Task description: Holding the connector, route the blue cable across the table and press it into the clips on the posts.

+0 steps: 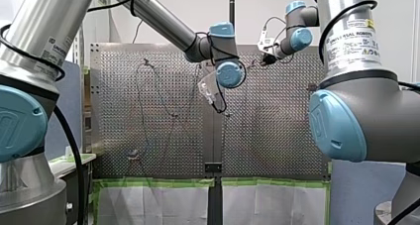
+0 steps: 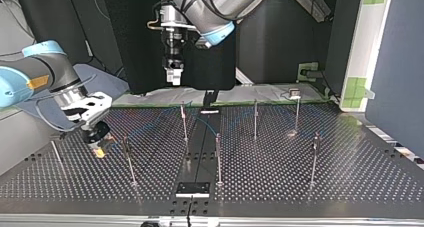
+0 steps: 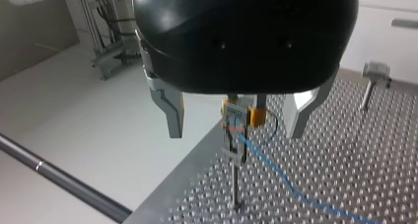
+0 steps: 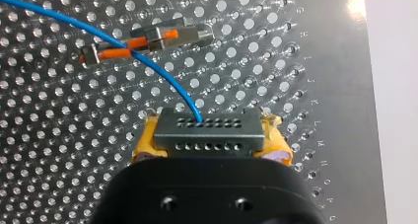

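- Your right gripper (image 4: 208,141), yellow pads clamped on the grey connector (image 4: 207,128), is by the perforated table's (image 4: 59,174) edge; the pads are largely hidden.
- The blue cable (image 4: 148,61) leaves the connector and crosses a clip (image 4: 157,36) with orange inserts.
- Your left gripper (image 3: 235,131), fingers apart, hangs over an edge post (image 3: 236,184); the cable runs from its top clip (image 3: 234,145), details blurred.

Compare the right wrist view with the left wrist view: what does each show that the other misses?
Close up only in the right wrist view: my right tool shut on the connector, yellow pads at its sides. Only the left wrist view: my left tool open, a clip on a post showing between its fingers, another post beyond. Both: the blue cable over the perforated table, passing a clip with orange on it; same clip or not, I cannot tell.
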Controlling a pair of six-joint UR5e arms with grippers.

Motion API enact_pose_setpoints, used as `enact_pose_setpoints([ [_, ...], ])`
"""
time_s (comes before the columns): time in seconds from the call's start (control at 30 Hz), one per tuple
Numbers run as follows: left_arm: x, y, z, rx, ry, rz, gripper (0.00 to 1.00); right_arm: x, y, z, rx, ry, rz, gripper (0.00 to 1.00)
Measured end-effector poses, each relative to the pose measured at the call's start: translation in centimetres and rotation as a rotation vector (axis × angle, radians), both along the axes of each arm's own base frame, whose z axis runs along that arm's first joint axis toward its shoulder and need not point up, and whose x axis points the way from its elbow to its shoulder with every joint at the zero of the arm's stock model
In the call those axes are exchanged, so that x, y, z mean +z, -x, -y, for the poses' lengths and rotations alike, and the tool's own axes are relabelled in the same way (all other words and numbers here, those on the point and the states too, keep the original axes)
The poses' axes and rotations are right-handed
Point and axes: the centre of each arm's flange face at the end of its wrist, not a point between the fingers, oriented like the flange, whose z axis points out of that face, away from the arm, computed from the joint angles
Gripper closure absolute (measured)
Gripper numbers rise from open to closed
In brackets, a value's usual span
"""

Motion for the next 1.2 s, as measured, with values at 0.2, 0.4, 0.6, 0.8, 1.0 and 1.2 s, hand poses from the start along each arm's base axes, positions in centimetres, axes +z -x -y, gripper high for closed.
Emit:
enact_pose_setpoints([
  [0.2,-1.5,-1.5,-1.7,0.010,-0.018,0.007,0.00,0.0,0.0,0.0,0.001,-0.001,0.000,1.00],
  [0.4,-3.4,-3.0,-3.8,0.006,-0.011,-0.003,0.00,-0.1,0.0,0.0,0.001,-0.002,0.000,1.00],
  [0.6,-5.4,-4.0,-6.1,0.000,-0.011,-0.037,0.00,-0.1,-0.1,0.0,0.001,-0.001,0.000,1.00],
  [0.8,-7.3,-4.8,-8.4,-0.004,-0.006,-0.072,0.00,-0.1,0.0,0.0,0.001,-0.002,0.000,1.00],
  [1.0,-8.7,-5.5,-10.2,-0.013,0.028,-0.081,0.00,-0.1,0.0,0.0,0.002,-0.002,0.000,1.00],
  [1.2,-10.5,-4.9,-11.5,-0.048,0.056,-0.086,0.00,-0.1,-0.1,0.0,0.002,-0.002,0.000,1.00],
])
